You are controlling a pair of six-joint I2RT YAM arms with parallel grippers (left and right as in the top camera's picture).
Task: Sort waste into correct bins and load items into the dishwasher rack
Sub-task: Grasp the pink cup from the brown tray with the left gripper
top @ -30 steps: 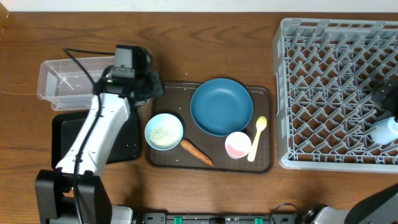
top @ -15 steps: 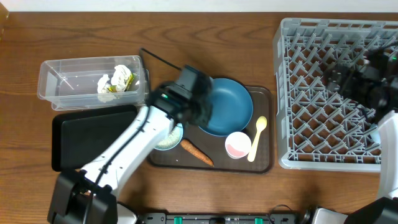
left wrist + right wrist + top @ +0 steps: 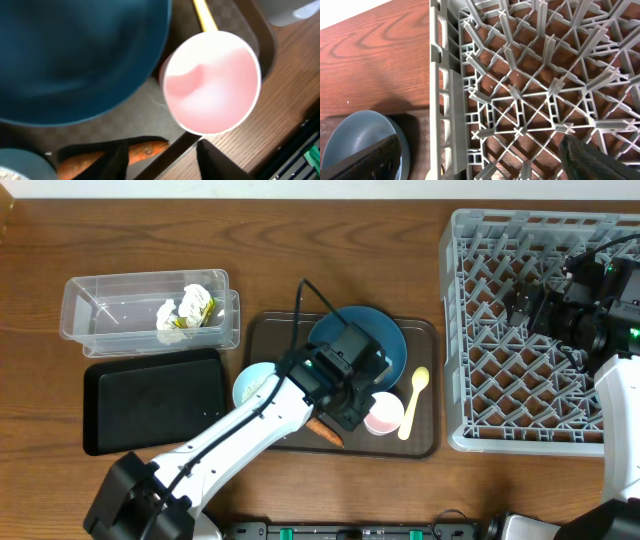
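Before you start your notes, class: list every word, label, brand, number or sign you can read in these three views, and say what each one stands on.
No readable text in any of the three views.
small wrapper in the clear tub: any print is too small to read.
blue plate, small white cup, dishwasher rack: no marks visible on the parts shown.

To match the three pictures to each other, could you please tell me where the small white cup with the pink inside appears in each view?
Overhead: the small white cup with a pink inside sits low on the right of the brown serving tray.
Left wrist: right of centre.
Right wrist: not in it.
Shared landmark: the large round blue plate, seen in all three.
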